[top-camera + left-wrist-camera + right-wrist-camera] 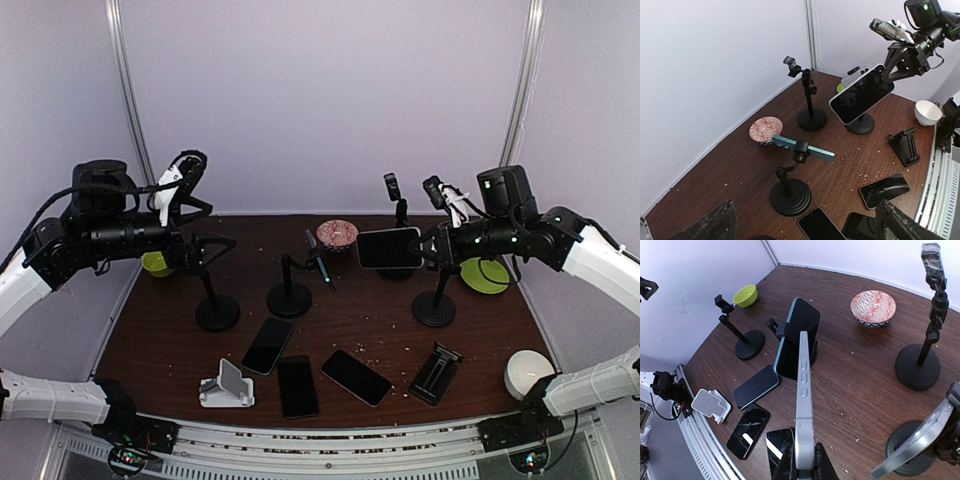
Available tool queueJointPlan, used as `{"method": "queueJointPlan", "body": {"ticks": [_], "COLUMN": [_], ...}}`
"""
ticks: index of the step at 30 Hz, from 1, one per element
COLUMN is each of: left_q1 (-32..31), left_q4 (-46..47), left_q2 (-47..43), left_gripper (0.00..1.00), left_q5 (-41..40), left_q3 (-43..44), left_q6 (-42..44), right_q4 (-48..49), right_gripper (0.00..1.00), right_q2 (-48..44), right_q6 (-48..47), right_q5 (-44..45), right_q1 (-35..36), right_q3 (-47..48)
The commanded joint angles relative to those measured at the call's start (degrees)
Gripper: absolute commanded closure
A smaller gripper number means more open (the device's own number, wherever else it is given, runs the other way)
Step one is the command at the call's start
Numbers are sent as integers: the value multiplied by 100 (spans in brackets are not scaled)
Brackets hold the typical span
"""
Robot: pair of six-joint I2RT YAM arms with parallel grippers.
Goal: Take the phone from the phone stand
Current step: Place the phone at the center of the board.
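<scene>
The right end effector (432, 246) is clamped tight on one edge of the phone (389, 247), holding it in the air above the worktop (385, 322), just beside the phone stand (918, 442) but apart from it, while the left end effector (213, 250) gapes wide with nothing in it.

Silver phone (390, 247), dark screen, landscape, aloft just beside black stand (435, 308).
</scene>
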Motion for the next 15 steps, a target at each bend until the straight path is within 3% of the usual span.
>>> {"method": "queueJointPlan", "body": {"ticks": [1, 15], "left_q1": [42, 41], "left_q4": [432, 451], "left_q2": [-132, -160], "left_gripper": [2, 2], "left_q5": [-543, -769], "left_q3": [-106, -138], "left_q6": [-98, -99], "right_q4": [-76, -58], "right_gripper": [100, 100], "right_q2": [-142, 640], "right_q6": [252, 622], "right_q5": [561, 827], "right_q1": [-32, -24], "right_q3": [-60, -112]}}
